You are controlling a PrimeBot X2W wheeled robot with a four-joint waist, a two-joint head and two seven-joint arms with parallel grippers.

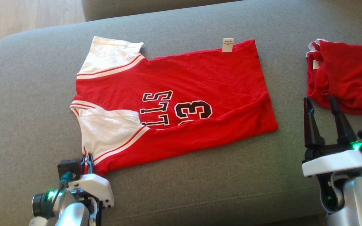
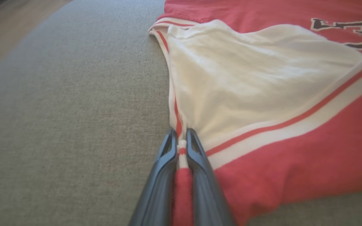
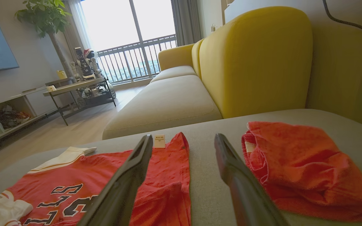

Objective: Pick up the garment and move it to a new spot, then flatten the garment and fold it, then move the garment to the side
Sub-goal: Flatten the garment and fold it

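We are working on a big grey sofa cushion. The red and white jersey lies in the middle of it, spread out wide. Its white sleeves point toward the left end of the cushion, and its small white label is toward the back edge. The long side of the jersey nearest the front edge is already turned over onto the black letters and the number, so part of them is hidden. We think that is the start of a fold.

Our left hand is down on the cushion near the front edge, at the jersey's front left corner. Its two fingers are pressed together, and they pinch the jersey at the edge of the near sleeve. Our right hand hangs over the cushion toward the right end, just by a small red folded garment. Its fingers are spread wide and hold nothing.

The jersey looks as if it is in its spot and mostly flat, so we think the first parts are done. The fold is only begun. It looks like we need to lift this corner and bring it over to make the jersey smaller. After that we must move the jersey to the side.
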